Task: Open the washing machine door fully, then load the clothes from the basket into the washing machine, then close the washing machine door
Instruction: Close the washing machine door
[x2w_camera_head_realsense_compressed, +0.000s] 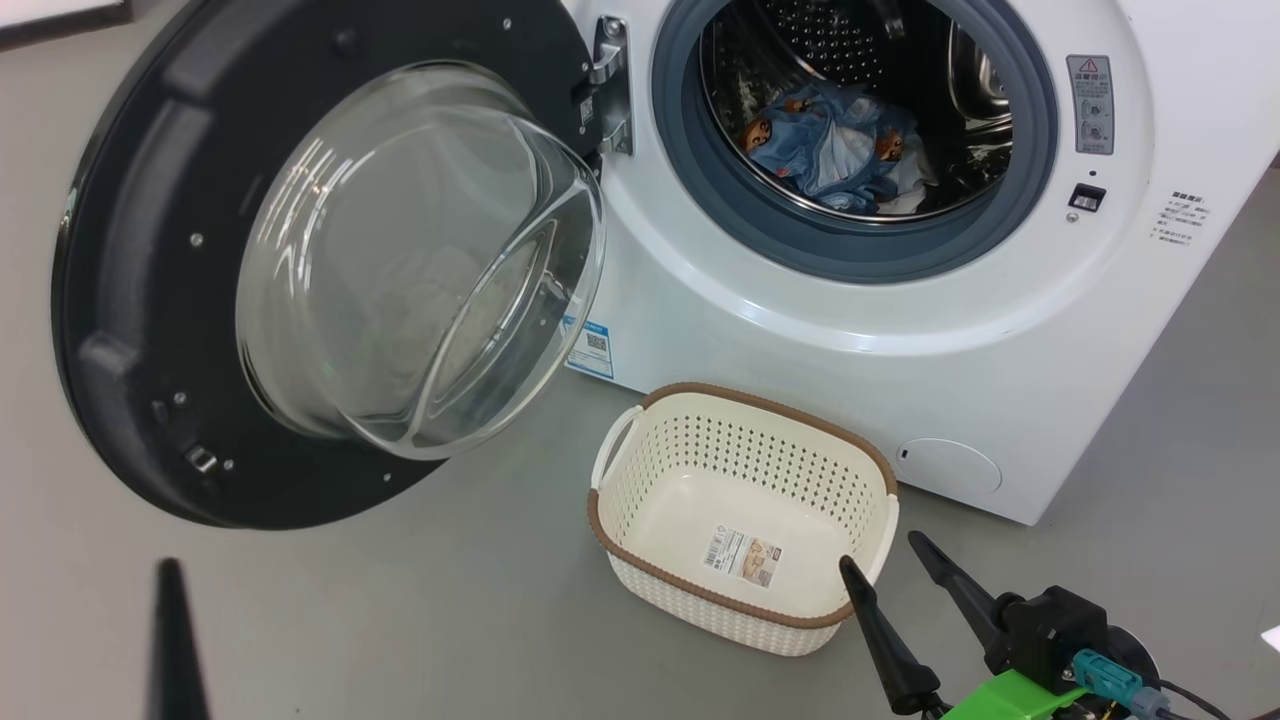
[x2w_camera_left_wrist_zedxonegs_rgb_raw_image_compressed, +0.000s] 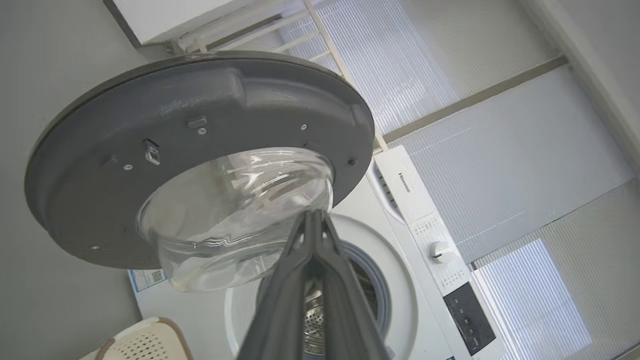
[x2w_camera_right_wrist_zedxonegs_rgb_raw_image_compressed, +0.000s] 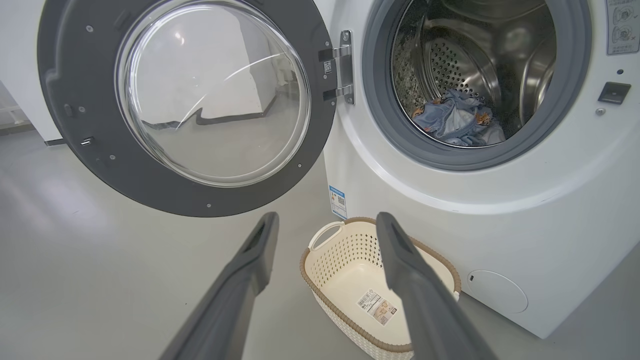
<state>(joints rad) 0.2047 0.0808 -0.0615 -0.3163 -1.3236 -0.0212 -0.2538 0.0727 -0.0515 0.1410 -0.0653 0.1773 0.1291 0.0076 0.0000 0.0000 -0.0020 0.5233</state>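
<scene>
Two right fingers (x2w_camera_head_realsense_compressed: 880, 630) rise at the lower right of the head view, spread apart and holding nothing, their tips just by the near corner of the basket (x2w_camera_head_realsense_compressed: 770, 405). The basket sits empty on the grey floor (x2w_camera_head_realsense_compressed: 450, 620), close to the front of the washer (x2w_camera_head_realsense_compressed: 900, 380). The door (x2w_camera_head_realsense_compressed: 130, 300) hangs wide open to the left on its hinge (x2w_camera_head_realsense_compressed: 610, 80), glass bowl (x2w_camera_head_realsense_compressed: 420, 260) bulging toward us. The clothes (x2w_camera_head_realsense_compressed: 835, 150) lie heaped low in the drum (x2w_camera_head_realsense_compressed: 830, 40), behind the grey gasket (x2w_camera_head_realsense_compressed: 860, 245). One tip of the left fingers (x2w_camera_head_realsense_compressed: 175, 640) pokes up at the lower left, below the door.

From the left wrist, the left fingers are pressed shut on each other, gripping nothing, and point toward the glass bowl and the washer's opening.

From the right wrist, the right fingers stand wide open above the floor, with the basket seen between them, a label (x2w_camera_right_wrist_zedxonegs_rgb_raw_image_compressed: 377, 307) on its bare bottom. The door is open at left, and the clothes are inside the drum.
</scene>
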